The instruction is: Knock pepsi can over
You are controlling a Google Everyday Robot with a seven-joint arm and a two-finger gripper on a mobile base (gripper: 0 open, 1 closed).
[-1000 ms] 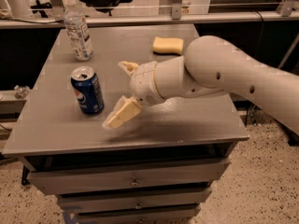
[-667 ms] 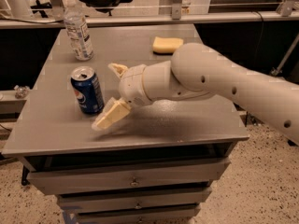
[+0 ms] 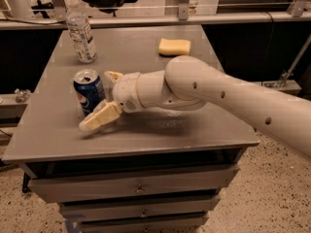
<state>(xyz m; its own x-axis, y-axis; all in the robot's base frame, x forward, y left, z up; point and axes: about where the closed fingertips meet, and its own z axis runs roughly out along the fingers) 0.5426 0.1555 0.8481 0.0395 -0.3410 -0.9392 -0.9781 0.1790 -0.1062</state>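
Note:
The pepsi can (image 3: 90,91) stands upright on the left part of the grey table (image 3: 160,130), blue with its logo facing front and a silver top. My gripper (image 3: 99,98) is open and reaches in from the right. One cream finger (image 3: 100,117) lies low in front of and below the can, the other finger (image 3: 113,76) sits just right of the can's top. The can stands between them, right against the gripper. The white arm (image 3: 218,96) stretches across the table's right half.
A clear plastic water bottle (image 3: 80,31) stands at the back left of the table. A yellow sponge (image 3: 174,46) lies at the back right. The table has drawers below its front edge. A railing and a chair stand behind it.
My gripper and arm have moved left toward the can, from a gap beside it to right up against it. The can still stands upright in the same place.

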